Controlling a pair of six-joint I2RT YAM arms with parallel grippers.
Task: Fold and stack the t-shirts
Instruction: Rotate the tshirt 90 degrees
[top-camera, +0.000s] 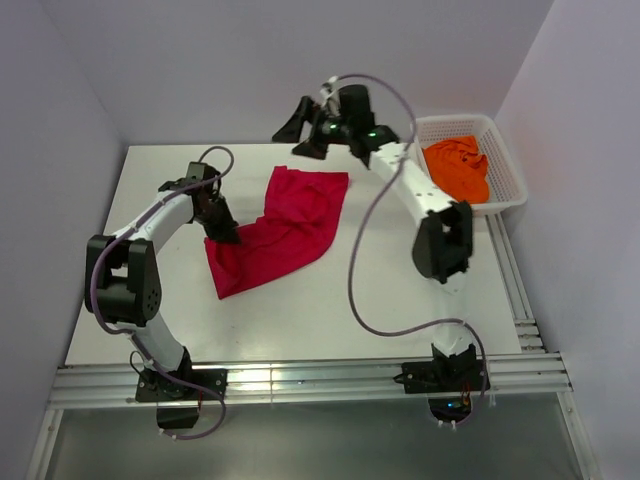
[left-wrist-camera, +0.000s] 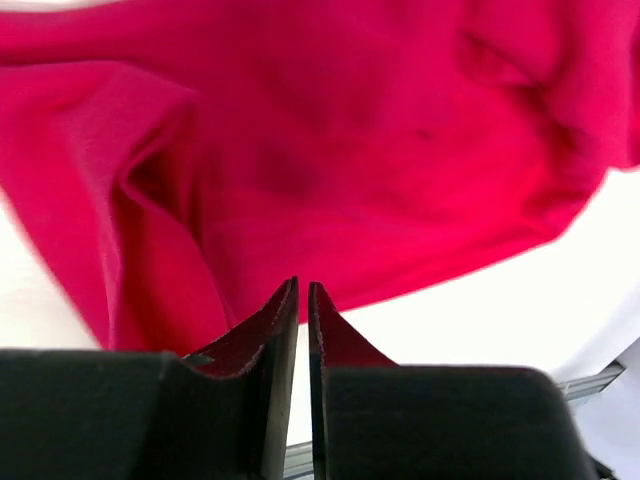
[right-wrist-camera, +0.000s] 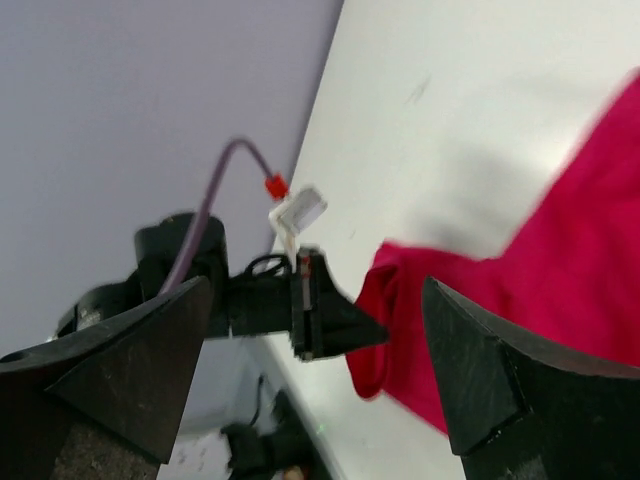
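The crimson red t-shirt (top-camera: 290, 225) lies crumpled and partly spread in the middle of the white table; it also fills the left wrist view (left-wrist-camera: 330, 140). My left gripper (top-camera: 222, 228) sits at the shirt's left edge. Its jaws are almost together, and their tips (left-wrist-camera: 303, 290) pinch the cloth's hem. My right gripper (top-camera: 300, 138) hangs wide open above the far edge of the table, just beyond the shirt's top corner, with nothing between its fingers (right-wrist-camera: 318, 290). The bright orange t-shirt (top-camera: 458, 168) is bunched inside the basket.
A white plastic mesh basket (top-camera: 455, 121) stands at the table's back right corner. Grey walls close in the back and both sides. The right arm's purple cable (top-camera: 352, 270) loops over the table right of the red shirt. Aluminium rails (top-camera: 300, 380) run along the near edge.
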